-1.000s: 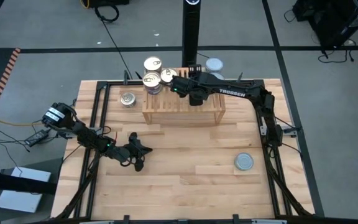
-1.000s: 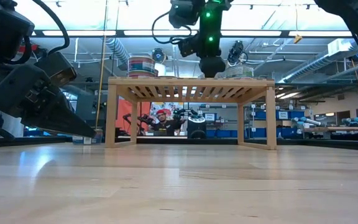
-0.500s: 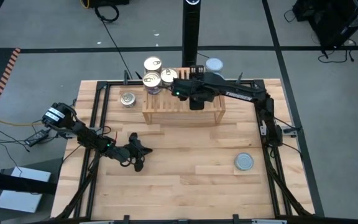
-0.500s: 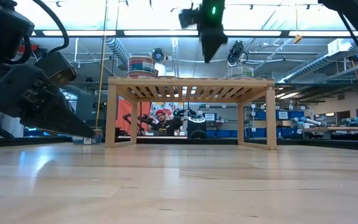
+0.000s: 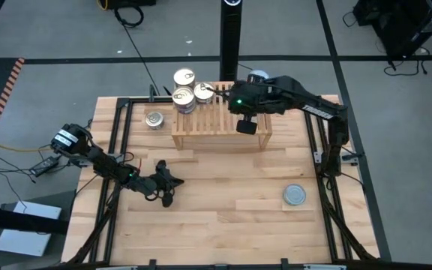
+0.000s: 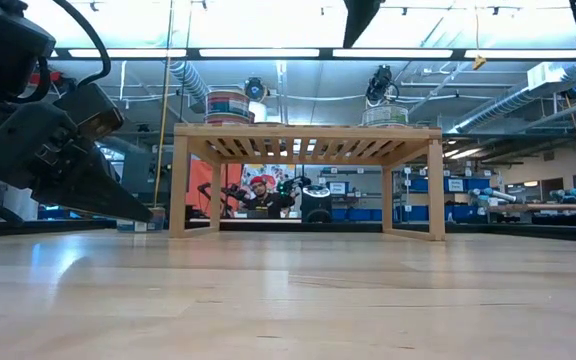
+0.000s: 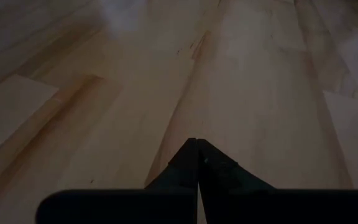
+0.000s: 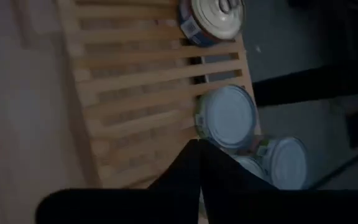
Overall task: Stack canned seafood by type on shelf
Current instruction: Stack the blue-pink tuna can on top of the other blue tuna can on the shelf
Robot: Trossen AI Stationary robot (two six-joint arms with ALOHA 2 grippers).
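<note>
Now, shelf (image 5: 220,124): low light-wood rack with slatted top, standing at the table's (image 5: 223,210) far middle.
Gold-lidded tins (image 5: 190,86): three pull-tab cans clustered at the shelf's left far corner.
Blue-silver tins (image 8: 229,116): pale-lidded cans at the shelf's right far end.
Loose tins: one gold (image 5: 154,118) left of the shelf, one silver-blue (image 5: 295,195) near the table's right front.
Right gripper (image 5: 217,88): raised above the shelf top, fingers pressed together, empty.
Left gripper (image 5: 166,197): low over the left tabletop, fingers together, empty.

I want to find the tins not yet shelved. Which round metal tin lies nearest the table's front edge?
The pale blue-silver lidded tin, alone on the tabletop's right front; the other tins sit by the wooden shelf.
</note>
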